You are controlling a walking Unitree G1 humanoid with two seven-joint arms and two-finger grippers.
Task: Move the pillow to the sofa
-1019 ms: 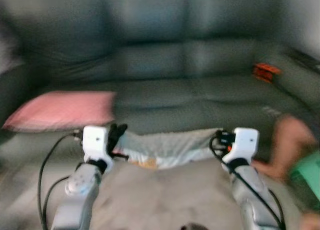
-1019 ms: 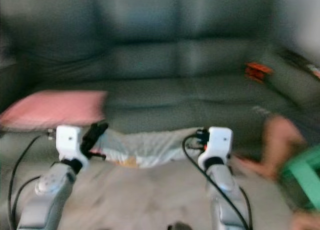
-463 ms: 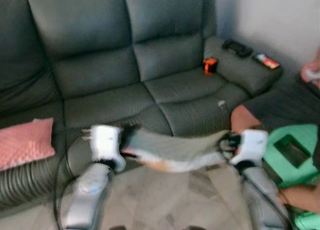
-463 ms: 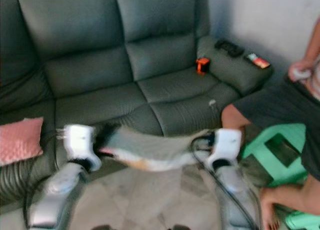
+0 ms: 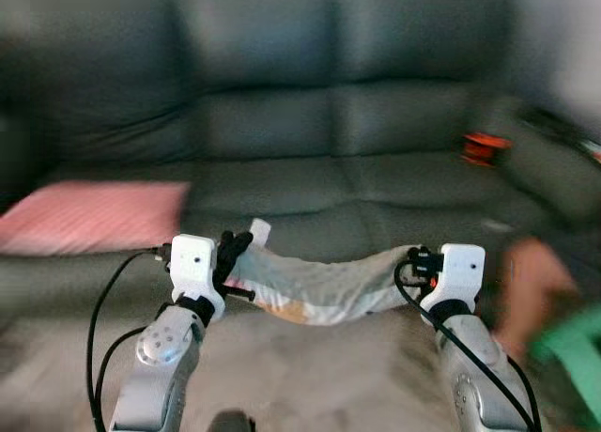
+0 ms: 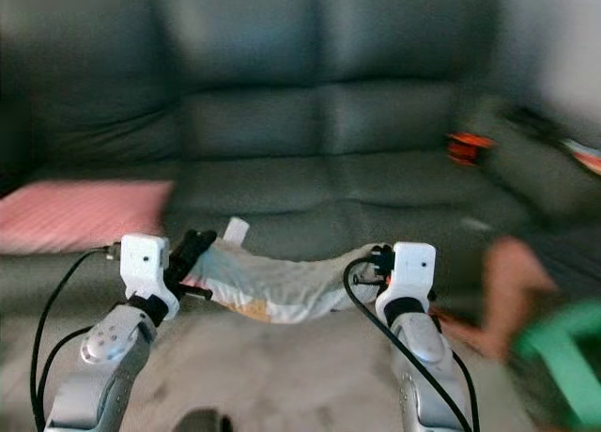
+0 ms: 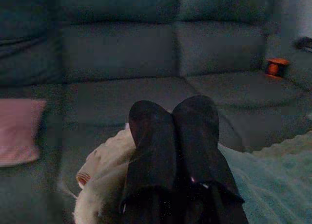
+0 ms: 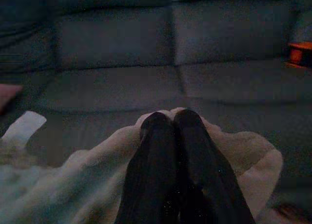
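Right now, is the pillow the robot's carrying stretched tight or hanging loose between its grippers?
Hanging loose. The pale pillow sags in the middle between the left gripper and right gripper, each shut on an end, in front of the sofa.

Both eye views are looking pretty smeared with motion blur, worst toward the right edge where the green stool and a person's leg are turning to mush. Light is coming across soft and even, no glare. The wrist views are running really dim and bluish, and the sofa is staying murky.
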